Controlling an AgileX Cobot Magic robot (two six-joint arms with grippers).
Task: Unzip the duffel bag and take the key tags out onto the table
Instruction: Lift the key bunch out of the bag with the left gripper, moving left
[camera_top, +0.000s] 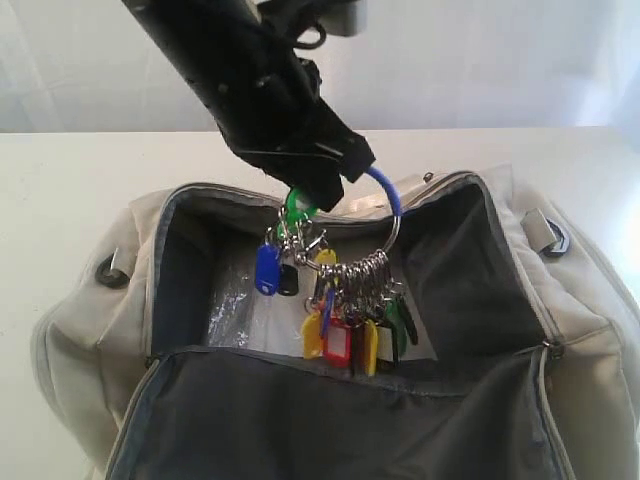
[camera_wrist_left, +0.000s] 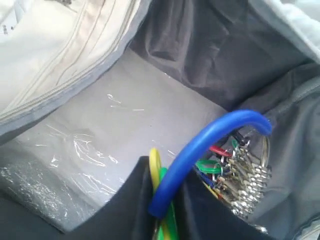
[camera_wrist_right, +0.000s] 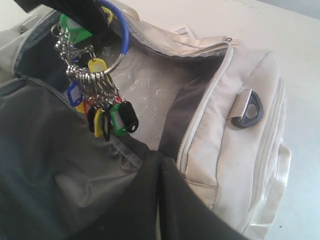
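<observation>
The duffel bag (camera_top: 575, 340) lies unzipped on the table (camera_top: 60, 190), its top flap folded toward the near side with the dark lining showing. My left gripper (camera_top: 325, 195) hangs over the opening, shut on the blue part of the big ring (camera_wrist_left: 215, 145). A yellow and a green tag are pinched between its fingers too. The key tags (camera_top: 345, 325) dangle from the ring just above the bag's floor. In the right wrist view they (camera_wrist_right: 107, 117) hang over the bag (camera_wrist_right: 235, 150). My right gripper (camera_wrist_right: 160, 167) is shut, held well above the table.
A grey base panel under crinkled clear plastic (camera_top: 245, 305) lines the bag's floor. Black D-rings sit at the bag's ends (camera_top: 550, 235) (camera_wrist_right: 250, 111). A white barcode label (camera_wrist_right: 182, 31) lies at the far rim. White tabletop (camera_wrist_right: 300, 65) surrounds the bag.
</observation>
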